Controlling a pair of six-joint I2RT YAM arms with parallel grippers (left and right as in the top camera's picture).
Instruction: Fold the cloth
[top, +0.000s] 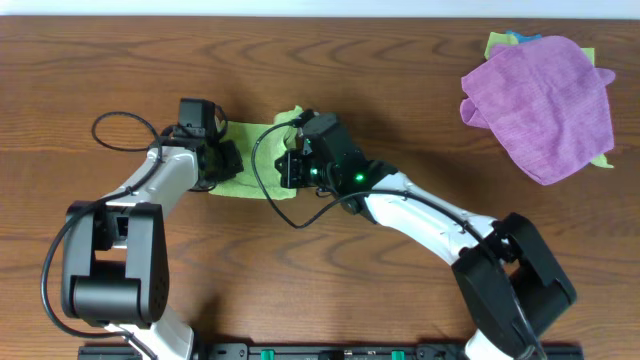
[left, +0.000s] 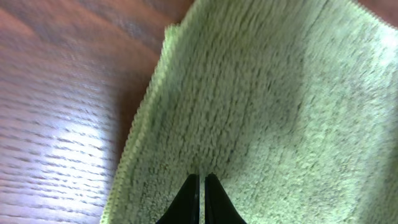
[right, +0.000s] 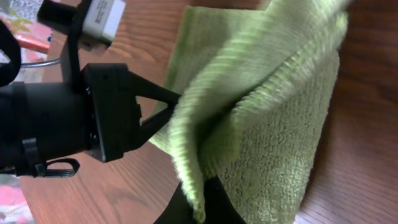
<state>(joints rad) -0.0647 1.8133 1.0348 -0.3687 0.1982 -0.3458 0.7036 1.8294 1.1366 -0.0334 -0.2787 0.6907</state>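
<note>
While the overhead view places the small lime-green square microfibre cloth (top: 250, 165) on the brown wooden table (top: 400, 80), just to 9 o'clock of centre, the two arms hide much of it there. The left gripper (top: 222, 162) sits at the cloth's 9 o'clock edge and the right gripper (top: 292, 165) at its 3 o'clock edge. A corner of the cloth pokes up at 12 o'clock beside the right one.

Only the wrist cameras show the fingers. In the left wrist view the left fingers are closed, with a hairline between their tips, which meet the cloth's pile close to its edge. Whether any fabric is pinched cannot be told.

In the right wrist view the right fingers are clamped on a fold of the cloth. That fold is raised off the table above the layer lying flat beneath it. The left gripper's black body fills the 9 o'clock side, its tip against the cloth.

Only the overhead view shows the larger crumpled purple cloth (top: 540, 105) at 2 o'clock, well apart. Green and blue cloth edges (top: 503, 42) peek from under it.
</note>
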